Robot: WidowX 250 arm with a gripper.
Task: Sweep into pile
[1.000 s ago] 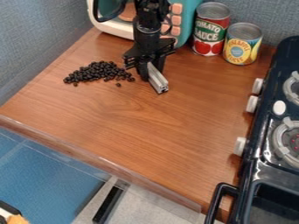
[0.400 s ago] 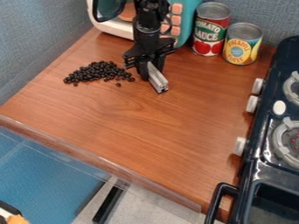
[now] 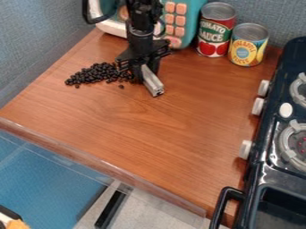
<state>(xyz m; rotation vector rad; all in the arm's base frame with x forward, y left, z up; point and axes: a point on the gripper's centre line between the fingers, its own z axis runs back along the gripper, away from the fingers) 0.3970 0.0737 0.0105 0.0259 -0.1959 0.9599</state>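
The black gripper (image 3: pixel 145 74) hangs low over the wooden counter (image 3: pixel 149 129), toward its back, shut on a short grey metal bar (image 3: pixel 151 82). The bar lies at a slant, its near end pointing toward the front right. Left of the gripper, a heap of small black beans (image 3: pixel 95 74) spreads over the counter, thinning to a few loose ones at its front edge. The heap's right end meets the gripper's left side, where some beans may be hidden.
Behind the arm stands a teal and white toy microwave (image 3: pixel 191 22). A tomato sauce can (image 3: pixel 215 30) and a yellow-labelled can (image 3: pixel 247 45) stand at the back right. A dark toy stove (image 3: pixel 272 147) borders the right side; a clear rail (image 3: pixel 101 164) runs along the front edge.
The gripper and the metal bar have shifted a little to the left, up to the right end of the bean heap. The rest of the heap looks the same.
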